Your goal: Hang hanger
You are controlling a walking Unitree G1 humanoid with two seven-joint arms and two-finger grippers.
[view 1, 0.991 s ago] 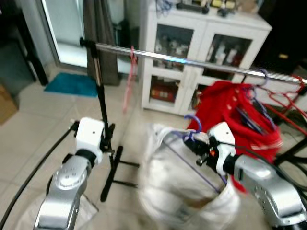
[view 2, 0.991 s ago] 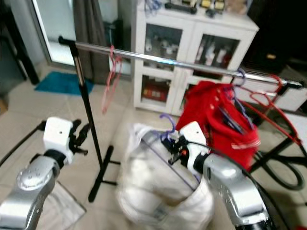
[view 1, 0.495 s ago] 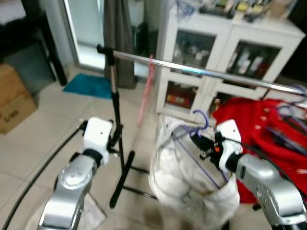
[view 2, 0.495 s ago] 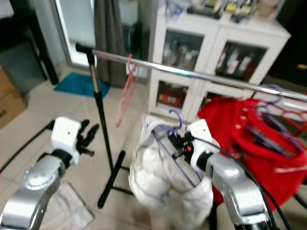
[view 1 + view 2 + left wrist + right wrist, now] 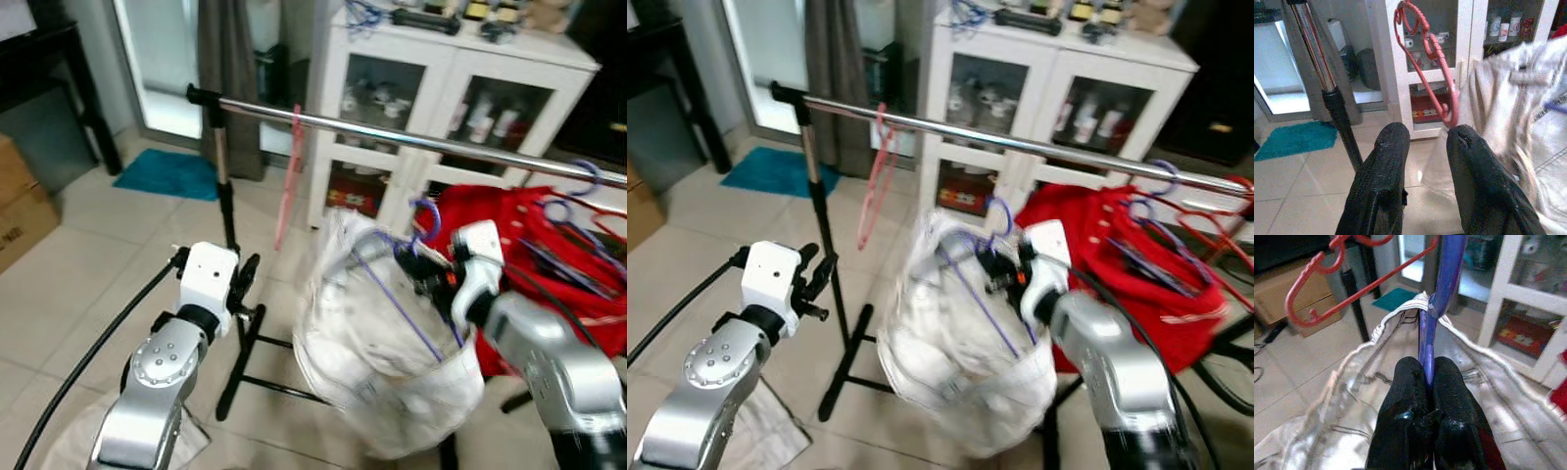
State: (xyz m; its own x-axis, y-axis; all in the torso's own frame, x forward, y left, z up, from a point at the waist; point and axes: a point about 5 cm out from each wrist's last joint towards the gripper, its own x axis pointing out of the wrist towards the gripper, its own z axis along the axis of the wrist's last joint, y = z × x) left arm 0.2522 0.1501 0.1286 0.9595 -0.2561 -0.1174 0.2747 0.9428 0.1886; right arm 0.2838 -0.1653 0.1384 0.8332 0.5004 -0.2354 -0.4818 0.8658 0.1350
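Right gripper (image 5: 1425, 377) clenched on purple hanger (image 5: 1442, 279) carrying a white garment (image 5: 377, 343), below the rail (image 5: 411, 143); left gripper (image 5: 1425, 142) released.

Apart from "NO" on the cardboard box, no text, brand, number or sign can be read anywhere in these views. The bottles behind the glass doors of the white cabinet (image 5: 446, 108), at about one o'clock from the robot, carry labels, but they are too small and blurred to make out. The cardboard box (image 5: 22, 206) at about ten o'clock shows the print "NO".
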